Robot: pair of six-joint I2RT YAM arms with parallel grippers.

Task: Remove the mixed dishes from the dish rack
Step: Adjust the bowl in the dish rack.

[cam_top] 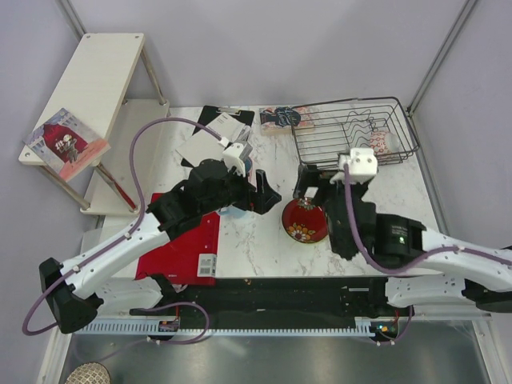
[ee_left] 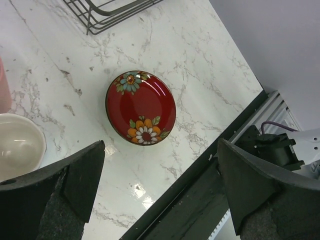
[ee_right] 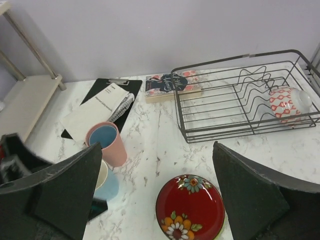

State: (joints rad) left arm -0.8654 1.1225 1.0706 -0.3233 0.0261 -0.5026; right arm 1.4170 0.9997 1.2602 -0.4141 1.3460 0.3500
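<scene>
Black wedge-shaped fingers (ee_left: 55, 195) with a matte, faintly grainy face fill the lower corners of the left wrist view. They belong to the left gripper (ee_left: 161, 150), whose jaws stand spread wide, holding and touching nothing. Beneath it, flat on the glossy white marble table (ee_left: 210, 85) with its grey veins, lies the dark red floral plate (ee_left: 140, 107) — round and shiny, painted with a blue-green flower at one rim and a white-and-orange one at the other.

The right gripper (ee_right: 156, 149) is spread just as wide and is just as empty, hanging above the marble with the same plate below it. Beyond it stands the dish rack (ee_right: 245, 95), a rectangular basket of thin black wire with wavy dividers, set toward the far right of the table. At its right end a small rounded white bowl (ee_right: 289, 102) with a red lattice pattern rests among the dividers; which way up it sits I cannot tell. The plate is outside the rack, on the marble near its front left corner.

Left of the plate a pink cup (ee_right: 107, 142) with a pale blue inside stands upright, just beside a light blue cup (ee_right: 107, 186) with a cream inside. Behind them lies a black clipboard (ee_right: 107, 100) under white paper, and a flat printed box (ee_right: 172, 85) lies by the rack's far left corner. Seen from the top view, a flat red board (cam_top: 188, 244) lies on the table's near left part.
</scene>
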